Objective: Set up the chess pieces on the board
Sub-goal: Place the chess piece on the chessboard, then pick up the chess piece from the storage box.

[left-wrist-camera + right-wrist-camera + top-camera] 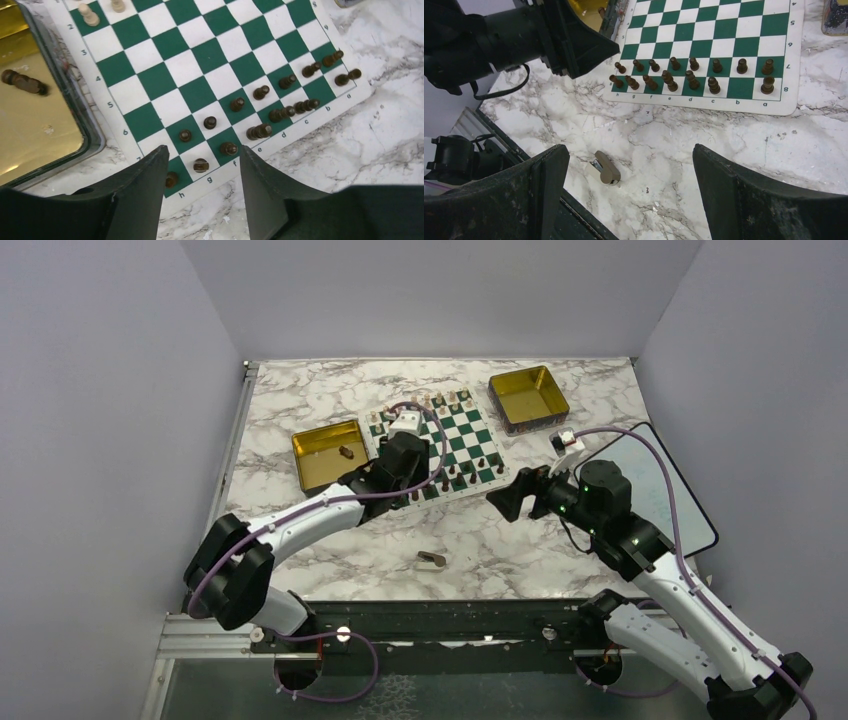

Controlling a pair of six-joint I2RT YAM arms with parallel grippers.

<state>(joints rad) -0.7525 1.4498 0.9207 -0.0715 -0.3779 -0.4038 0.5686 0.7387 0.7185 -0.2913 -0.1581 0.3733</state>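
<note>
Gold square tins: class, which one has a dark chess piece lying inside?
The gold tin left of the green-and-white chessboard: a dark brown piece lies on its floor; the far-right tin shows none.

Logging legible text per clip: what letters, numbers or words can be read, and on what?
"h g f e d c b a": near border of the board.
"2 3 4 5 6": its left border.
"4 5 6 7 8": its right border.
Nothing else readable.
</note>
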